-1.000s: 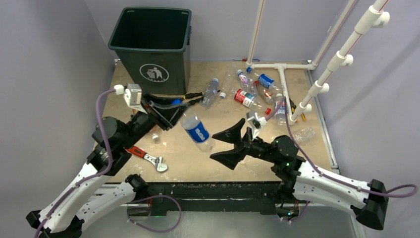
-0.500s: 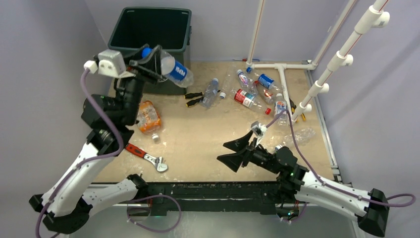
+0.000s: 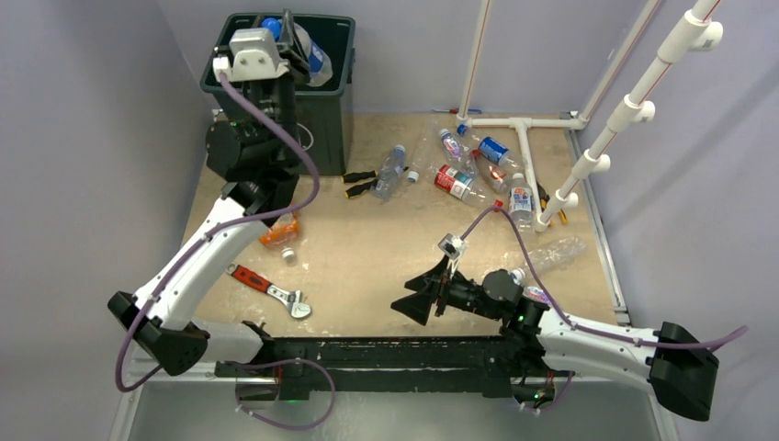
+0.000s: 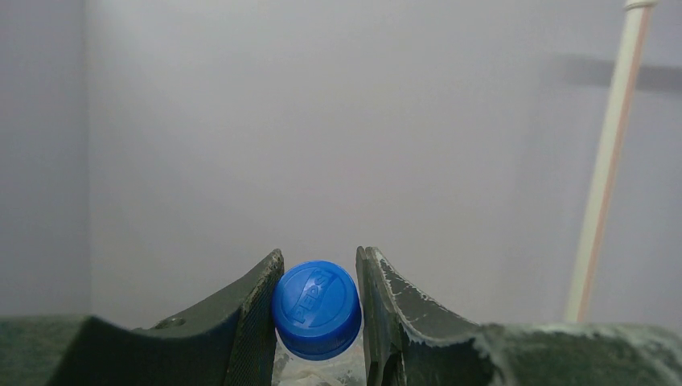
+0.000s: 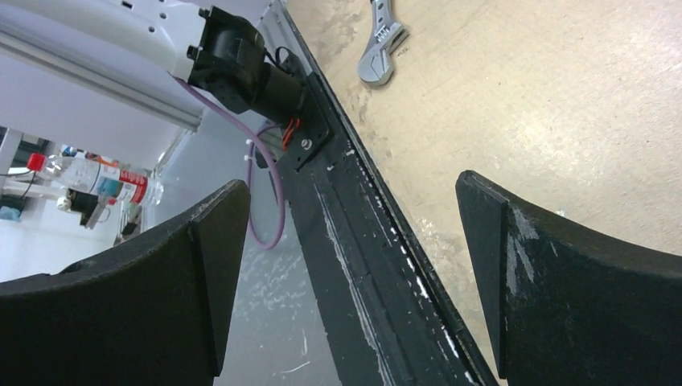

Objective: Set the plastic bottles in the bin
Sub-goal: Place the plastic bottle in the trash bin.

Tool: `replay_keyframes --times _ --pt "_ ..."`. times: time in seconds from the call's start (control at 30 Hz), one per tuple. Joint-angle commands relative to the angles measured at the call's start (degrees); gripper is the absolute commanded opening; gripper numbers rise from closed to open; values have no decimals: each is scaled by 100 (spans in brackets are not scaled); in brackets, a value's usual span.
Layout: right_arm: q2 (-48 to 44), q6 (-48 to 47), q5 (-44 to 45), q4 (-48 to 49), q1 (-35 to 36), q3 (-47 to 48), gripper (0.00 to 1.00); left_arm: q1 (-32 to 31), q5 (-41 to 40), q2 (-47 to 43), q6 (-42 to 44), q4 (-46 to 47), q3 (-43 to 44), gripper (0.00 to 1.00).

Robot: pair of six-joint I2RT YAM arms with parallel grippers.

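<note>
My left gripper (image 3: 287, 35) is raised over the open top of the dark green bin (image 3: 342, 57) at the back left. It is shut on the neck of a clear bottle (image 3: 314, 57) with a blue label. In the left wrist view the bottle's blue cap (image 4: 316, 314) sits pinched between the jaws of my left gripper (image 4: 319, 267), with bare wall behind. Several more plastic bottles (image 3: 459, 181) lie at the back right, and an orange-labelled one (image 3: 280, 231) lies beside the left arm. My right gripper (image 3: 416, 295) (image 5: 350, 189) hangs open and empty over the table's front edge.
A red-handled wrench (image 3: 272, 289) (image 5: 383, 56) lies near the front left. Yellow-and-black screwdrivers (image 3: 360, 184) lie in front of the bin. A white pipe frame (image 3: 524, 138) stands at the back right among the bottles. A crushed clear bottle (image 3: 553, 252) lies by the right edge.
The left arm has lifted the blue-labelled bottle from mid-table up and back, over the bin's opening. The right arm has moved down, still open.
</note>
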Motion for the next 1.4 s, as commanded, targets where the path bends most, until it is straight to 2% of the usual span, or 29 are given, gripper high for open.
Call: replay_keyframes --times 0.0,0.07,0.13,0.33,0.57,0.73,0.87,0.97,1.17,1.23,1.37 --pt "-67 24 -189 101 21 193 99 863 192 298 -388 25 461 0" --pt "-147 27 -305 169 21 145 99 1362 387 437 -1033 -113 553 0" --pt "-153 27 -375 90 21 174 99 1634 491 595 -1313 22 554 0" --pt "-188 162 -397 -157 21 209 99 2391 807 933 -2137 1057 145 0" --pt "-517 291 -266 49 21 -59 99 2454 1281 1225 -2467 1069 11 0" --pt "-253 164 -369 67 21 98 99 2455 1453 1384 -2569 791 12 0" --pt "-77 196 -410 370 21 -30 99 2472 1683 1591 -2622 98 243 0" --pt "24 220 -398 483 21 -95 99 2488 1818 1524 -2781 178 -34 0" --pt "-10 -13 -271 -217 21 241 99 2524 2051 1650 -3101 63 -156 0" --pt "-79 -222 -91 -474 21 396 99 2654 2382 1733 -3355 -172 -67 0" --pt "-266 -298 201 -563 21 439 99 2835 2577 1934 -3795 -354 142 0"
